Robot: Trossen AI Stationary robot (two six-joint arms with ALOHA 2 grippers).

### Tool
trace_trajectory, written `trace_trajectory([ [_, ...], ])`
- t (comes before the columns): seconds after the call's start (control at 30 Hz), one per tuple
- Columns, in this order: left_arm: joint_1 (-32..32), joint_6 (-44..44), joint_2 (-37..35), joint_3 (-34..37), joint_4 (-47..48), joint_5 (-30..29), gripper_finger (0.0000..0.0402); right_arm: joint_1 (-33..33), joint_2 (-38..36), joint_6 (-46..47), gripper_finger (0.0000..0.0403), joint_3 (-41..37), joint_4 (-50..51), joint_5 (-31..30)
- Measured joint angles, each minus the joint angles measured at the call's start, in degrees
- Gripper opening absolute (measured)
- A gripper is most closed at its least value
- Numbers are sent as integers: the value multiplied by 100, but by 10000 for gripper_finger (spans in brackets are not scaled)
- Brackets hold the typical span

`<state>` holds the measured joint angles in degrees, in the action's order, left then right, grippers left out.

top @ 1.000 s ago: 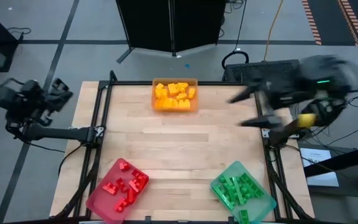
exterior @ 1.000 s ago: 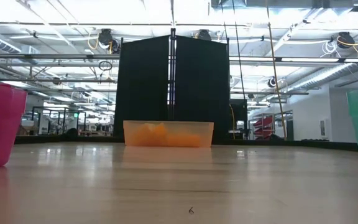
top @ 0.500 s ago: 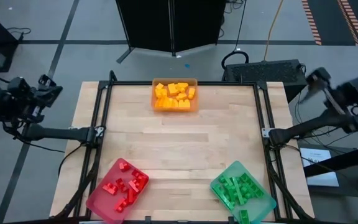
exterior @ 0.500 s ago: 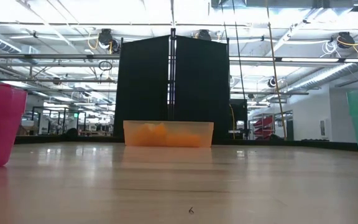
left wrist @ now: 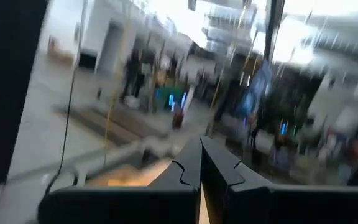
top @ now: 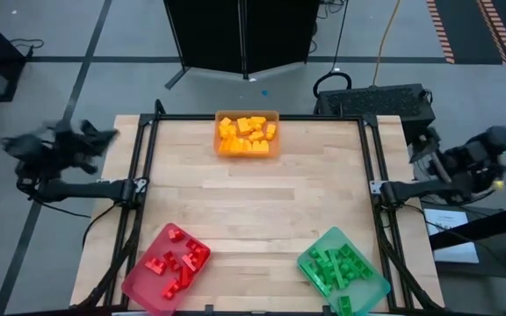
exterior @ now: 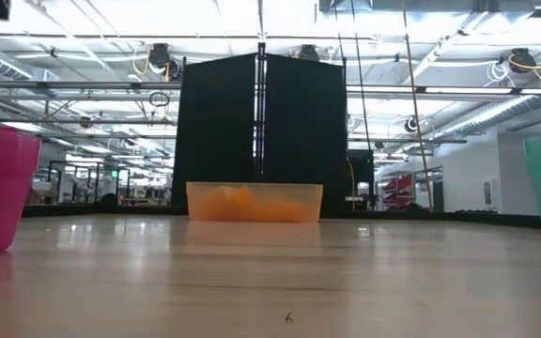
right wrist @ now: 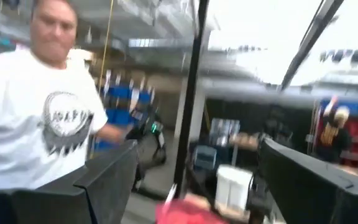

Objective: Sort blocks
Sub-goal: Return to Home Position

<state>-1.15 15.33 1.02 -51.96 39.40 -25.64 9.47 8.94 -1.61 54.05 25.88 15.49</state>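
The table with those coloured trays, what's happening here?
Sorting looks finished: yellow and orange blocks lie in the orange tray, red blocks in the pink-red tray, green blocks in the green tray. None shows loose on the table. The left gripper, shut, and right gripper, open, hang beyond the table's sides, empty.

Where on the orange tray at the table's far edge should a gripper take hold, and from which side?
Probably the near long wall of the orange tray, pinched from above: the top is open, the wall is thin, and bare table lies before it. The blocks inside may crowd the inner finger.
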Motion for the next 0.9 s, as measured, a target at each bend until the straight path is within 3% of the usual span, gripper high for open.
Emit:
trace_trajectory([
  [0.1, 0, 46, -74, 443, -447, 81, 4, 0, -859, 50, 322, -1071, -937, -15],
  [0.17, 0, 87, -75, 634, -498, 123, 4, 4, -873, 93, 322, -1501, -1514, 51],
  [0.23, 6, 92, -61, 941, -616, 162, 4, -1, -714, 137, 322, -1721, -1309, 374],
  [0.47, 6, 558, -77, 2213, -1156, 210, 4, 2, -587, 126, 322, -2800, -2813, 448],
  [0.63, 0, 682, -77, 3221, -2342, 830, 4, 0, -883, 347, 322, -3825, -3778, 461],
  [0.7, -4, 754, -77, 3477, -2452, 1156, 4, 1, -882, 479, 322, -4131, -4025, 462],
  [0.9, -88, 876, -81, 3884, -2540, 1309, 4, 2, -878, 470, 322, -4883, -4491, 442],
])
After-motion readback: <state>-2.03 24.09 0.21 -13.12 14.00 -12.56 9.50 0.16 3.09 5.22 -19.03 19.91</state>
